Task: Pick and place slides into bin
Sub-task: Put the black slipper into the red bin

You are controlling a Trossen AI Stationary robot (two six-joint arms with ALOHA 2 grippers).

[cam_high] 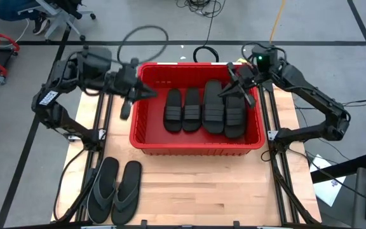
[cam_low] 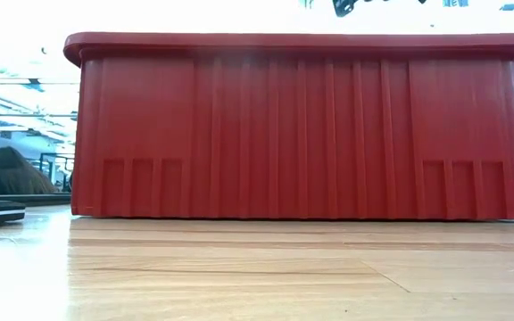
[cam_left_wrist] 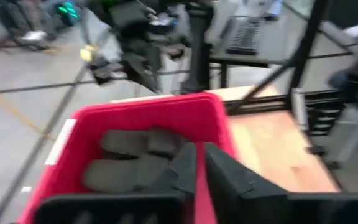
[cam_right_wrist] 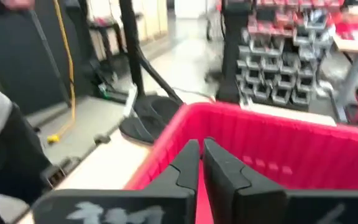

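Note:
The red bin (cam_high: 146, 142) stands mid-table and holds several black band-strap slides (cam_high: 213, 107), lying flat on its floor. Two dark thong slides (cam_high: 114, 189) lie side by side on the table near its front left corner. My left gripper (cam_high: 135, 95) hovers at the bin's left rim, shut and empty; its wrist view (cam_left_wrist: 199, 168) looks down on slides in the bin (cam_left_wrist: 135, 158). My right gripper (cam_high: 239, 89) hovers over the bin's far right corner, shut and empty; in its wrist view (cam_right_wrist: 201, 165) it is above the red wall (cam_right_wrist: 278, 149).
The bin's near wall (cam_low: 302, 134) fills the low view. Bare wooden tabletop (cam_high: 215, 184) lies in front of the bin. Black frame rails (cam_high: 278, 172) run along the table's sides. A cable loop (cam_high: 205, 54) lies on the floor beyond the far edge.

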